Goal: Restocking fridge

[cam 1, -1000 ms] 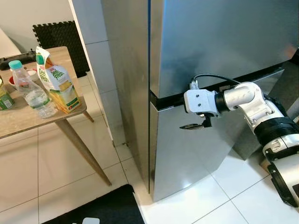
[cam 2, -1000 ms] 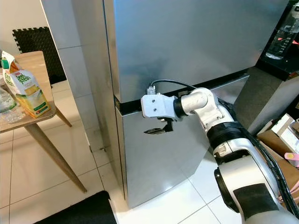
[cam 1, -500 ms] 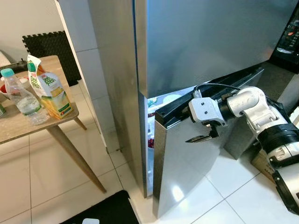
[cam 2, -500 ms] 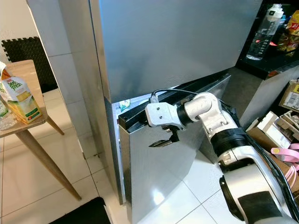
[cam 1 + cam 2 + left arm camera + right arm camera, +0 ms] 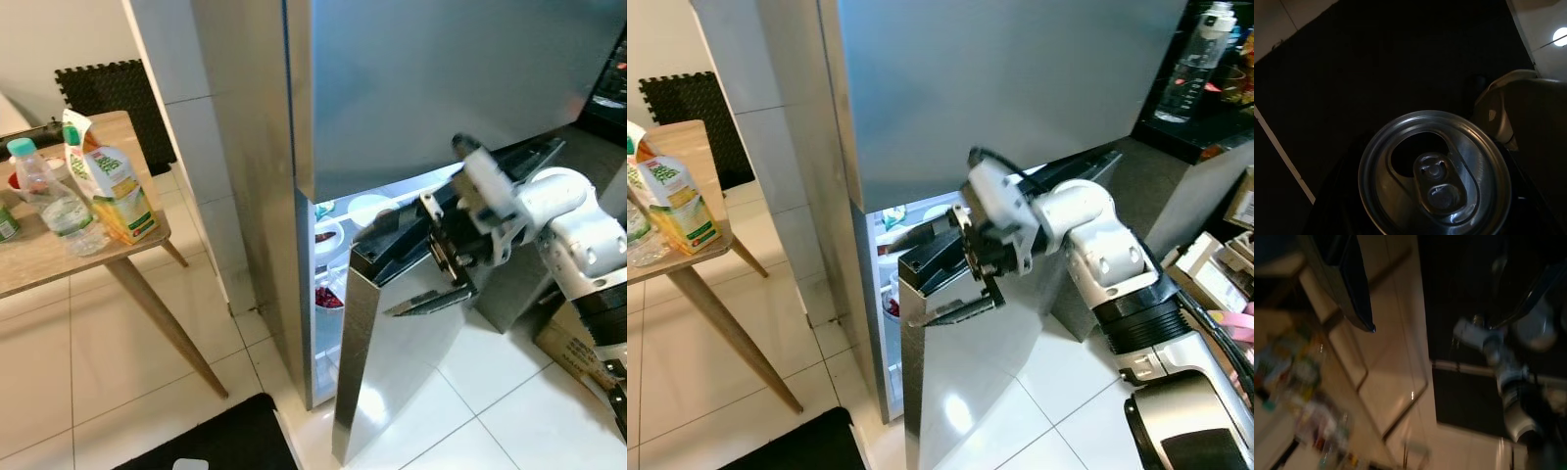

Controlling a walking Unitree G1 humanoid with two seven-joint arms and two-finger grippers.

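Note:
The steel fridge has its upper door (image 5: 441,78) closed and its lower door (image 5: 392,382) swung partly out. My right gripper (image 5: 374,274) straddles the lower door's top edge, open, with one black finger (image 5: 431,302) across the door's front and the other lying over the top. The lit fridge interior (image 5: 328,264) holds white containers and something red (image 5: 326,297). In the dark left wrist view, a silver drink can (image 5: 1435,171) with a pull tab sits in my left gripper (image 5: 1433,196), which hangs low over a black mat.
A wooden table (image 5: 39,259) at the left carries a juice carton (image 5: 113,191), a water bottle (image 5: 54,201) and a green can (image 5: 5,223). A black mat (image 5: 216,441) lies on the tiles before the fridge. Cardboard boxes (image 5: 573,343) stand at the right.
The lower fridge door went from closed to well ajar, pulled out by my right gripper. The wrist has turned and the interior now shows more. The head view shifted slightly.

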